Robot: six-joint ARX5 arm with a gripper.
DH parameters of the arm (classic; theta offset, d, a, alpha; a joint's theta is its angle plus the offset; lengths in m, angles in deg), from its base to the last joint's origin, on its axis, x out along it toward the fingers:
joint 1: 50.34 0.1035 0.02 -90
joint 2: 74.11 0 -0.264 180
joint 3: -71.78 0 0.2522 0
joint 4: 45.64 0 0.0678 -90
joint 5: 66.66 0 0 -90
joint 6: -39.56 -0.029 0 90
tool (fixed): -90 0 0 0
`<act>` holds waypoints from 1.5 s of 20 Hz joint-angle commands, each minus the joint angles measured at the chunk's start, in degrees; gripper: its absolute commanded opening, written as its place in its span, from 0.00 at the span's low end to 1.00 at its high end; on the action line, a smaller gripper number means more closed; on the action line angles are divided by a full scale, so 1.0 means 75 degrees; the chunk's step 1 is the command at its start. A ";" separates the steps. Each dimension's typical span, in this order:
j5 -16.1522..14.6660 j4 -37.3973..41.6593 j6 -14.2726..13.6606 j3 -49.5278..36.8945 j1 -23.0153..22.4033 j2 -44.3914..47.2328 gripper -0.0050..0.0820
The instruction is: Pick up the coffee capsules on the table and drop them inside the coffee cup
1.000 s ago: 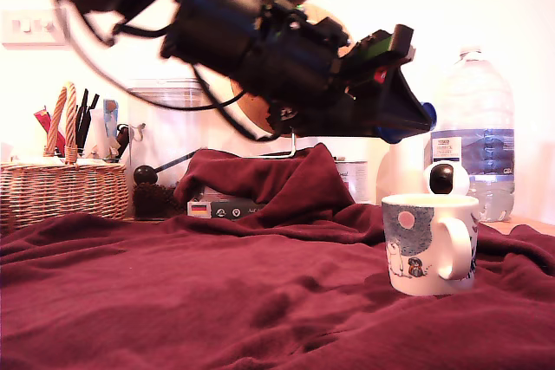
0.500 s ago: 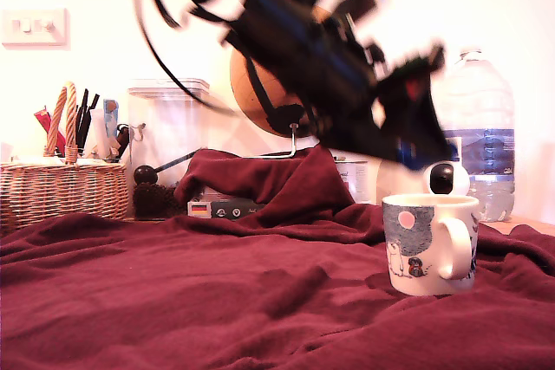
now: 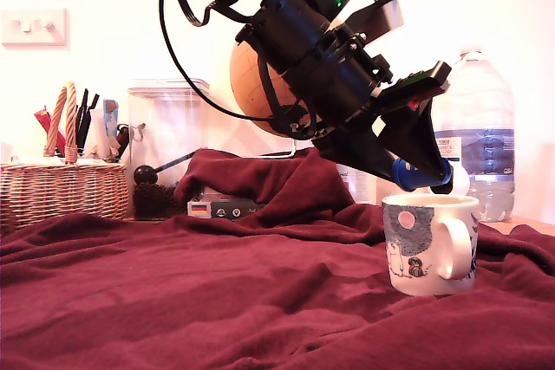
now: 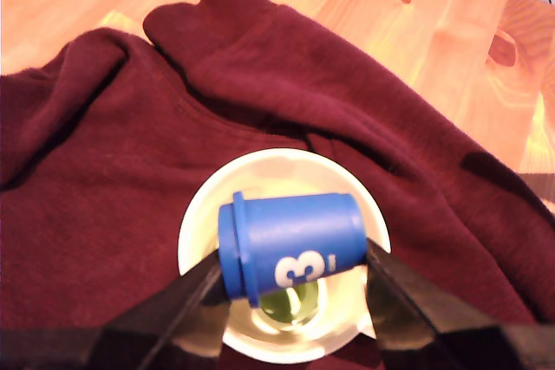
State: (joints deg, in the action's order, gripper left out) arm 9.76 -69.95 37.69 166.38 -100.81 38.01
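Note:
My gripper [image 3: 422,176] points steeply down and is shut on a blue coffee capsule [image 3: 413,176], held just above the rim of the white coffee cup [image 3: 429,244] at the exterior view's right. The wrist view shows the blue capsule [image 4: 290,244], marked with a white 3, lying sideways between the two black fingers [image 4: 186,301] of the gripper [image 4: 295,264], right over the cup's opening [image 4: 198,214]. A pale green capsule [image 4: 290,305] lies on the cup's bottom. The table is draped in a rumpled dark red blanket [image 3: 217,292].
A tall water bottle [image 3: 481,136] stands behind the cup. A wicker basket [image 3: 61,188] with utensils, a clear container [image 3: 169,127] and a small box [image 3: 221,208] line the back. The blanket bunches into a hump [image 3: 277,175]. Bare wood [image 4: 416,32] shows beyond the blanket.
The arm has swung from nearly level and higher up to a steep downward tilt, bringing the blue capsule down to just above the cup's rim. The cup has not moved.

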 commanded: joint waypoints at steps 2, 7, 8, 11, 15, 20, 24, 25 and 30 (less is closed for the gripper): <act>-0.0012 0.0006 -0.0041 0.0009 0.0015 0.0108 0.43; -0.0012 0.0029 -0.0020 0.0012 0.0015 0.0108 0.43; -0.0012 0.0038 -0.0020 0.0009 0.0015 0.0108 0.43; -0.0012 0.0044 -0.0020 0.0012 0.0015 0.0108 0.43; 0.0006 0.0157 0.0000 0.0012 0.0015 0.0108 0.72; 0.0149 0.0157 0.0134 0.0012 0.0015 0.0108 0.86; 0.0128 0.0154 0.0131 0.0012 0.0015 0.0108 0.86; 0.0128 0.0152 0.0131 0.0012 0.0015 0.0108 0.86; 0.0128 -0.0047 0.0128 0.0099 0.0015 0.0047 0.82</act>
State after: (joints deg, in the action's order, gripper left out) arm 10.87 -70.14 38.53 166.43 -100.81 38.01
